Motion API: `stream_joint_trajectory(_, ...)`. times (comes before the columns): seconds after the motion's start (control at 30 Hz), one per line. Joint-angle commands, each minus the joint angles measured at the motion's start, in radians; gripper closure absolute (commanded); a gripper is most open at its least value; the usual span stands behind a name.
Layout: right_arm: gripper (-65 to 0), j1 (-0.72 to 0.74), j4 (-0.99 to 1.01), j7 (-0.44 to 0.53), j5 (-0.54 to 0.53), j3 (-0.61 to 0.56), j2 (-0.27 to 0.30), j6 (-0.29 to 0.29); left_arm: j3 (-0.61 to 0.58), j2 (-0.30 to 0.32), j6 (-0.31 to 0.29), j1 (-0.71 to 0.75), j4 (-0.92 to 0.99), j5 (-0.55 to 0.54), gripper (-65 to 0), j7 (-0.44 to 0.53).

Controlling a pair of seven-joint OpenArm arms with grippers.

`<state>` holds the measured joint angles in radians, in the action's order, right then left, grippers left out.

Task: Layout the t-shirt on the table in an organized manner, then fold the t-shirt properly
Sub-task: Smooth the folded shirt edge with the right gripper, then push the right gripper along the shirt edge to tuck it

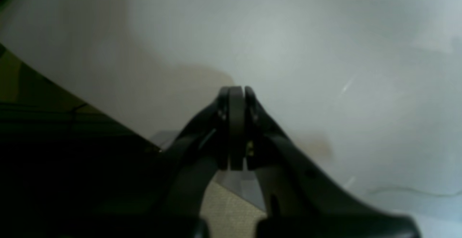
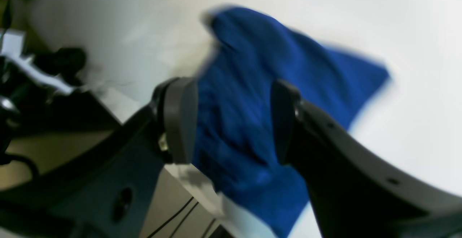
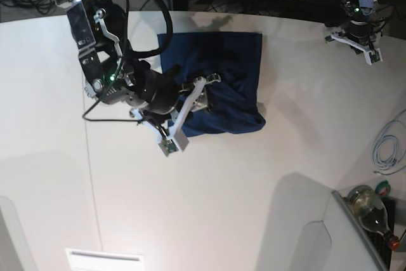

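No readable text, label, brand, number or sign shows in any view; the t-shirt [image 3: 222, 87] is plain, without print.

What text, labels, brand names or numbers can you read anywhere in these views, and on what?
None can be read in any view.
t-shirt: plain dark blue, no print showing.
table: bare white, no markings.
right gripper and left gripper: black, no lettering visible.
bottle at the base view's lower right corner: any label is too small to read.
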<state>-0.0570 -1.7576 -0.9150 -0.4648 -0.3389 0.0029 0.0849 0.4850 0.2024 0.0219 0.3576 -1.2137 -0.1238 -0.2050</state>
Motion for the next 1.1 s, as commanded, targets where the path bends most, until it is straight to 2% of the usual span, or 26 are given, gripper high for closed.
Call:
stream_joint_trajectory(0.0, -35.0, 0.01, -0.006, 0.02, -0.018, 0.016, -0.013, -0.012, 0.004, 0.012, -0.003, 0.004, -0.01, 0.002, 0.0, -0.003)
stream_joint_trajectory(0.13, -36.9, 0.021, 0.077, 0.02, -0.019, 0.03, 0.016, -0.021, 0.002, 0.009, -0.003, -0.004, -0.012, 0.003, 0.0, -0.003)
stream_joint_trajectory(0.27, -36.9, 0.032, 0.135, 0.024, -0.019, 0.028, 0.018, -0.021, -0.004, 0.009, -0.003, -0.007, -0.012, 0.003, 0.0, -0.003)
stream_joint_trajectory(0.4, -36.9, 0.024, 0.178, 0.089, -0.019, 0.027, 0.019, -0.021, -0.006, 0.01, -0.003, -0.007, -0.012, 0.003, 0.0, -0.003)
stream_joint_trajectory(0.5, -36.9, 0.01, 0.175, 0.08, -0.019, 0.024, 0.019, -0.021, -0.002, 0.01, -0.003, -0.005, -0.012, 0.003, 0.0, -0.003)
stream_joint_trajectory(0.67, -36.9, 0.01, 0.184, 0.089, -0.019, -0.061, 0.018, -0.027, 0.001, 0.012, -0.003, -0.004, -0.012, 0.003, 0.0, -0.003)
stream_joint_trajectory(0.83, -36.2, 0.01, 0.189, 0.089, -0.019, -0.079, 0.016, -0.027, 0.002, 0.012, -0.003, -0.002, -0.012, 0.003, 0.0, -0.003)
stream_joint_trajectory(0.9, -29.7, 0.01, 0.189, 0.089, -0.019, -0.078, 0.016, -0.027, 0.002, 0.012, -0.003, -0.001, -0.012, 0.003, 0.0, -0.003)
stream_joint_trajectory(1.03, -10.1, 0.01, 0.189, 0.089, -0.019, -0.071, 0.016, -0.029, 0.002, 0.012, -0.003, -0.001, -0.012, 0.003, 0.0, -0.003)
stream_joint_trajectory(1.07, -8.1, 0.01, 0.19, 0.09, -0.019, -0.071, 0.016, -0.029, 0.002, 0.012, -0.003, -0.001, -0.012, 0.003, 0.0, -0.003)
